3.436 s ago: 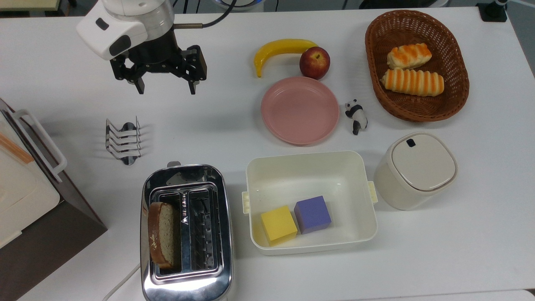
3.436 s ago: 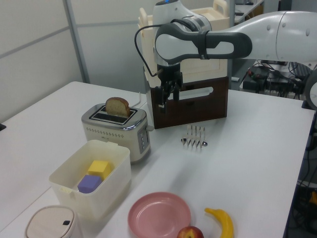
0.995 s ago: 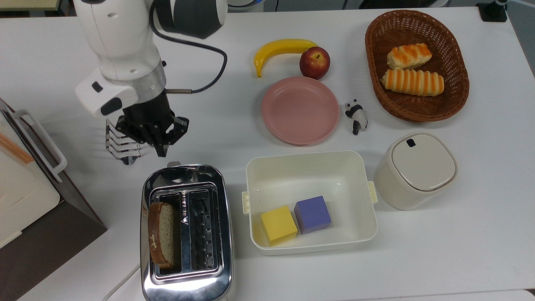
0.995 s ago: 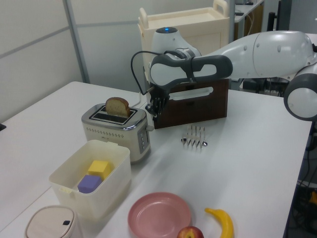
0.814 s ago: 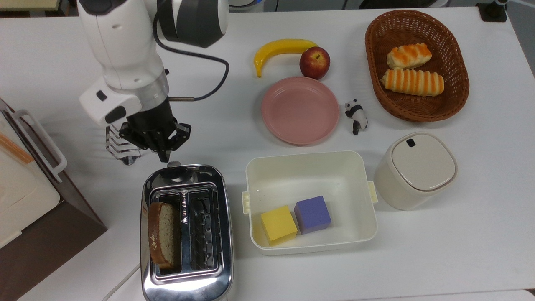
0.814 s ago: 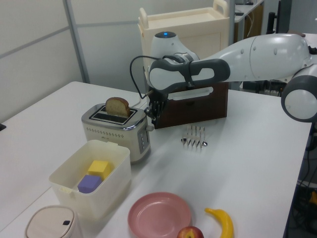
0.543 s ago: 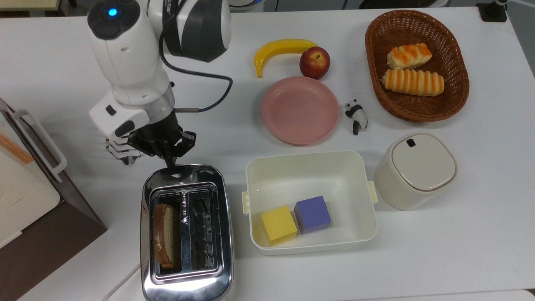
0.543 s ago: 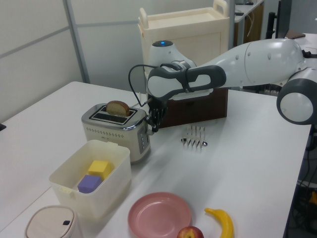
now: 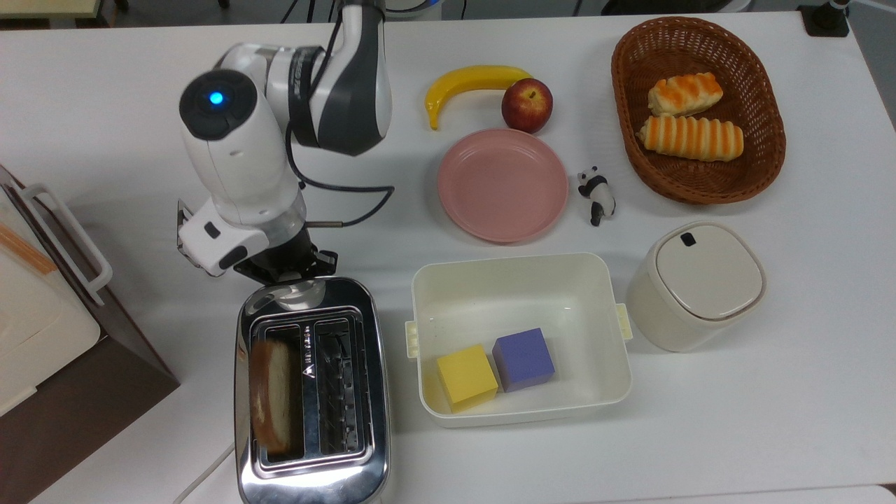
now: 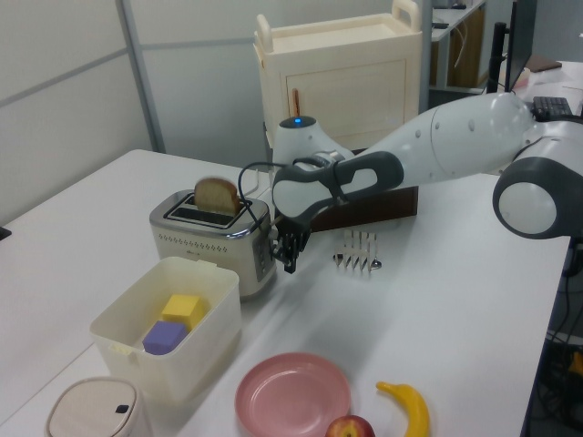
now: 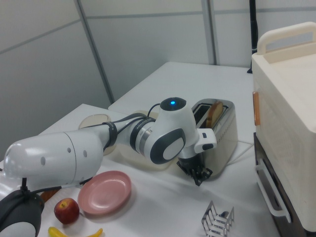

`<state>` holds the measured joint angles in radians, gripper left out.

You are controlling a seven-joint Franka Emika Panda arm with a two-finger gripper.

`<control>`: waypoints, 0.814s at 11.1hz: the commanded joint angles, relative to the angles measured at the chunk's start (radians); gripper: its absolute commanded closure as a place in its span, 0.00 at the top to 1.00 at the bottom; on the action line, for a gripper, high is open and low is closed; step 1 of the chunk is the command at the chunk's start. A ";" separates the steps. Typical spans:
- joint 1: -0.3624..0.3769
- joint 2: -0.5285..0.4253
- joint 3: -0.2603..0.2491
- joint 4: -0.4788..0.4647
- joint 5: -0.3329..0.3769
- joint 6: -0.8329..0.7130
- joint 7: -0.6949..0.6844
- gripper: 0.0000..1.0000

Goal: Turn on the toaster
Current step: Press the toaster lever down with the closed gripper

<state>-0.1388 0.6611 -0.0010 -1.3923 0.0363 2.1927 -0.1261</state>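
claw [image 10: 289, 262] — lower now, at toaster [image 9: 311, 392] lever end | fingers together | bread [image 9: 269, 395] sticking up

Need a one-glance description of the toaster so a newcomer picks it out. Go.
Start at the big brown-and-cream box appliance on the top view's left edge; the toaster stands just right of it, beside the white bin. It is the shiny chrome box with two top slots, one holding a bread slice.

Chrome toaster [image 9: 311, 392] just beside the black gripper [image 10: 288, 259] holds brown-crusted bread [image 9: 271, 395]. Further from the gripper: pink plate [image 9: 502, 185], yellow banana [image 9: 470, 83], red apple [image 9: 527, 105], yellow cube [image 9: 466, 376], purple cube [image 9: 523, 358], black-and-white panda [image 9: 597, 194].
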 commanded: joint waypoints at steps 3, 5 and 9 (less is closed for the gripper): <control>-0.001 -0.064 -0.014 -0.004 -0.015 0.032 -0.001 0.00; -0.002 -0.125 -0.016 -0.004 -0.018 -0.019 -0.021 0.00; -0.016 -0.247 -0.016 0.018 -0.018 -0.221 -0.027 0.00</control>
<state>-0.1536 0.4999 -0.0104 -1.3597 0.0267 2.0728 -0.1348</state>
